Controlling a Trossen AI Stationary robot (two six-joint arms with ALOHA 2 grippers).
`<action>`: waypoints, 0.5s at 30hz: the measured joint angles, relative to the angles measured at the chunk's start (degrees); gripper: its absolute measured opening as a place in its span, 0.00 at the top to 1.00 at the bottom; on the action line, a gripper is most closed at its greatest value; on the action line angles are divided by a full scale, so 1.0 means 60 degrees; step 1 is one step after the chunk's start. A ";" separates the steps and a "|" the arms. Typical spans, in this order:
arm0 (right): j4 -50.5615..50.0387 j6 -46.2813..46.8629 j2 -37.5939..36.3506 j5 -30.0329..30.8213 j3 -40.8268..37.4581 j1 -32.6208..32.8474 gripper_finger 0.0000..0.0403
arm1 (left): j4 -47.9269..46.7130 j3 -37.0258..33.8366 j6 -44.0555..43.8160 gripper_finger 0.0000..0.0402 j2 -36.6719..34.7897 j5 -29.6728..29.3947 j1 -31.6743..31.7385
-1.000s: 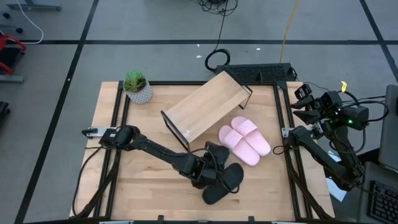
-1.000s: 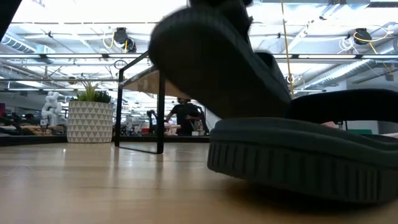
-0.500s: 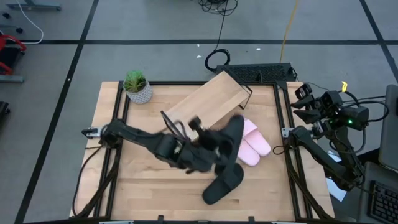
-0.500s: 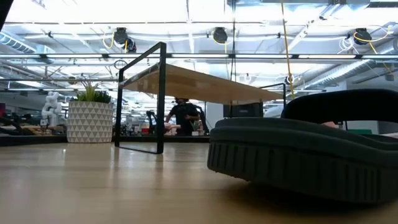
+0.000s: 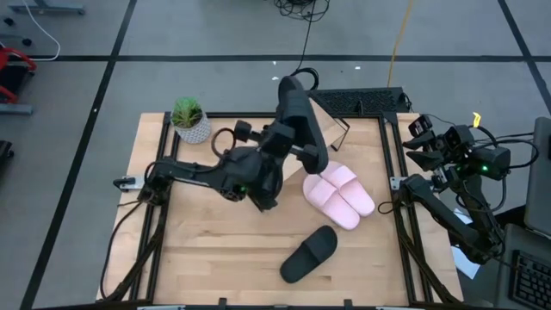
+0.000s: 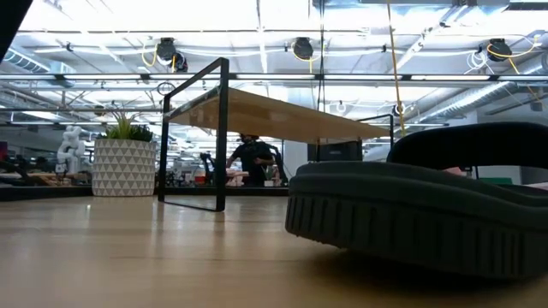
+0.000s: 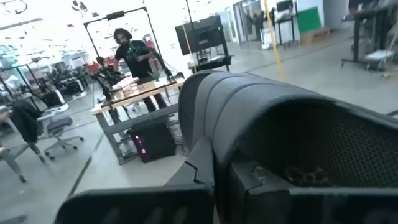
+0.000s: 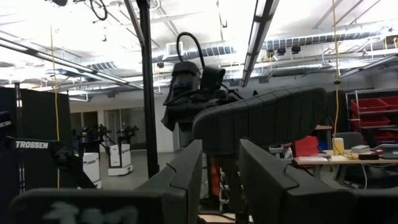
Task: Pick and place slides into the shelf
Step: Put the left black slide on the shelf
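Note:
My left gripper [image 5: 291, 145] is raised high over the table's far middle, shut on one black slide [image 5: 301, 120]. That slide fills the left wrist view [image 7: 292, 130] and shows in the right wrist view [image 8: 261, 118]. The other black slide [image 5: 310, 255] lies sole down on the table's near middle, close to the low camera [image 6: 428, 205]. The pink pair [image 5: 339, 195] lies side by side, right of centre. The wooden shelf [image 5: 325, 117] stands on the far middle, mostly hidden under my left arm, and shows whole in the low view [image 6: 257, 111]. My right gripper [image 8: 219, 180] is open, parked at the right edge. My left gripper pinches the black slide between its two fingers [image 7: 202, 168] by its strap, one finger on the strap's outside and one inside its opening. The slide is lifted clear of the table, turned on edge and tilted, with its length running near to far.
A small potted plant [image 5: 189, 119] stands at the far left corner, also visible in the low view [image 6: 124, 162]. A dark frame runs round the tabletop [image 5: 215, 275]. Bare wood lies on the near left. A person stands far off in the room behind the shelf [image 6: 254, 161].
My left gripper has lifted one black slide off the black pair at the near middle. It has carried the slide up and toward the far edge, over the shelf, turning it on edge. The other black slide has stayed on the table.

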 joint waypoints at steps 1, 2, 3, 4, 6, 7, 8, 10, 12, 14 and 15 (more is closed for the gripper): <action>-0.0012 0.0000 0.0006 0.0000 0.0000 0.0000 0.77 | 0.0218 -0.0003 0.0354 1.00 0.0012 0.0024 0.0037; -0.0012 -0.0002 0.0007 0.0000 0.0000 0.0000 0.77 | 0.0156 -0.0007 0.0403 1.00 0.0012 0.0018 0.0075; -0.0021 0.0000 0.0011 -0.0006 0.0002 0.0000 0.77 | 0.0069 0.0008 0.0452 1.00 0.0008 0.0021 0.0101; -0.0036 -0.0002 0.0012 -0.0007 0.0000 0.0000 0.77 | 0.0061 0.0011 0.0482 1.00 0.0008 0.0022 0.0153; -0.0057 -0.0096 0.0019 -0.0007 0.0000 0.0000 0.77 | 0.0065 0.0011 0.0564 1.00 0.0008 0.0022 0.0270; -0.0078 -0.0167 0.0022 -0.0007 0.0002 0.0000 0.77 | 0.0044 0.0011 0.0569 1.00 0.0008 0.0026 0.0332; -0.0091 -0.0205 0.0022 -0.0007 0.0000 0.0000 0.77 | -0.0046 0.0011 0.0571 1.00 0.0008 0.0026 0.0388; -0.0096 -0.0245 0.0022 -0.0009 0.0000 0.0000 0.77 | -0.0517 0.0015 0.0519 1.00 -0.0003 0.0026 0.0478; -0.0097 -0.0245 0.0025 -0.0015 0.0001 0.0000 0.77 | -0.1046 0.0016 0.0434 1.00 -0.0003 0.0062 0.0590; -0.0110 -0.0235 0.0025 -0.0026 0.0000 0.0000 0.77 | -0.1522 0.0015 0.0442 1.00 0.0001 0.0091 0.0741; -0.0110 -0.0201 0.0025 -0.0040 0.0000 0.0000 0.77 | -0.1814 0.0015 0.0428 1.00 0.0001 0.0089 0.0823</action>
